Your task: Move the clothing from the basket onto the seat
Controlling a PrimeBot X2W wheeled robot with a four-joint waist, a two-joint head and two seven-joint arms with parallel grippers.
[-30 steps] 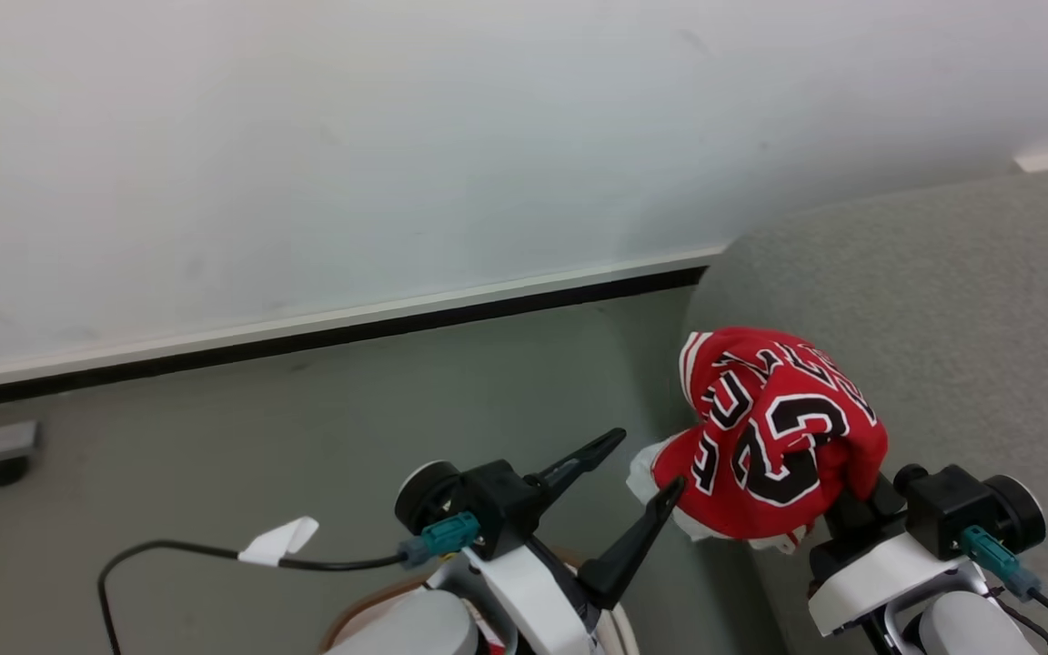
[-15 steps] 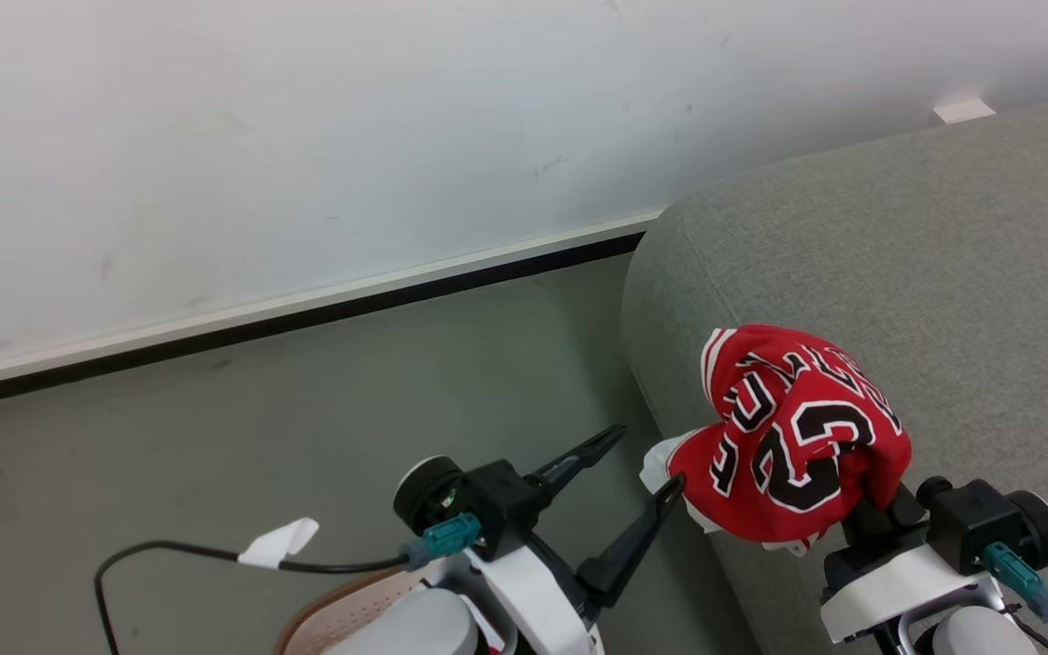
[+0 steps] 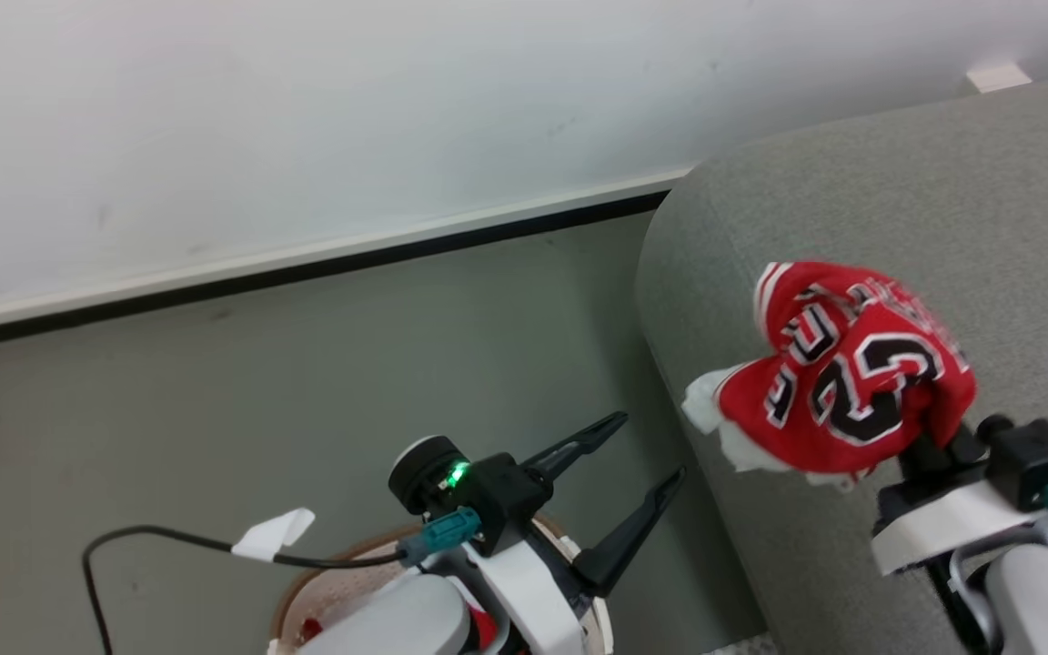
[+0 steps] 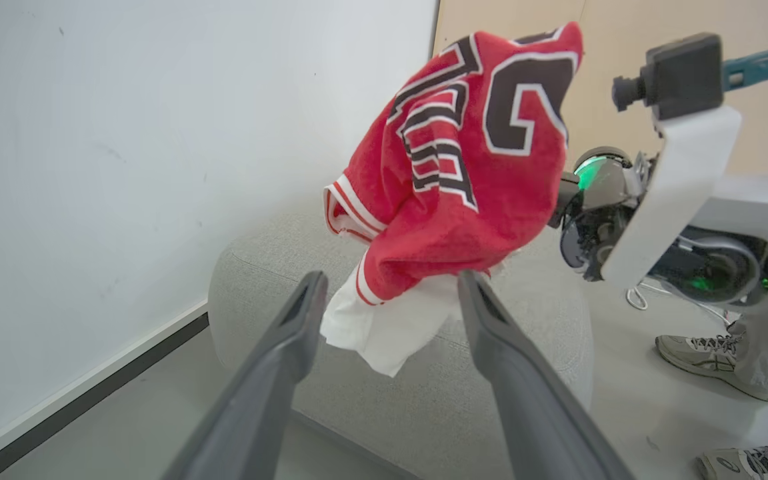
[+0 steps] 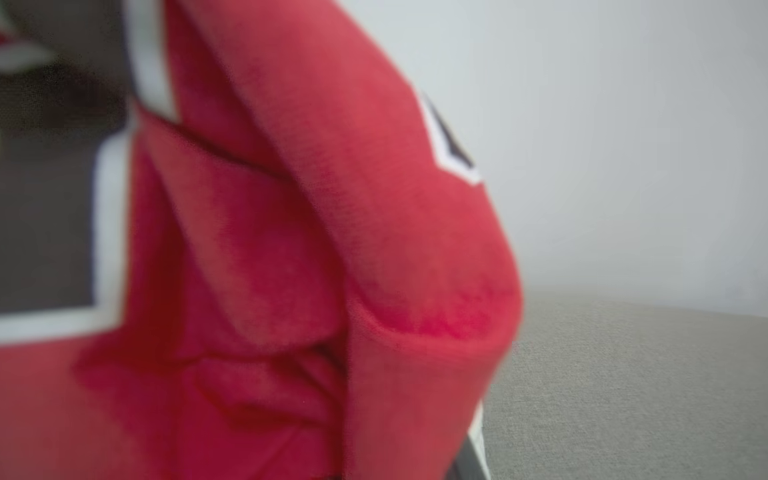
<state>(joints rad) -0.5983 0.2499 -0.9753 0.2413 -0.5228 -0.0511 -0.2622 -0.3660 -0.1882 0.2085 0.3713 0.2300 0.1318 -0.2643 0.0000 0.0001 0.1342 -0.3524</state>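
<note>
Red clothing point(image 3: 851, 373) hangs bunched in our right gripper's point(image 3: 932, 441) closed grip, grey seat point(image 3: 851, 173) beneath it; our left gripper point(image 3: 651, 445) gapes wide, empty.

Right end effector point(image 3: 929, 448) fingers hidden under clothing point(image 3: 851, 373); basket point(image 3: 292, 591) cropped at bottom.

The red clothing point(image 3: 851, 382) bears the black, white-edged number 23; the lettering above it is illegible.
</note>
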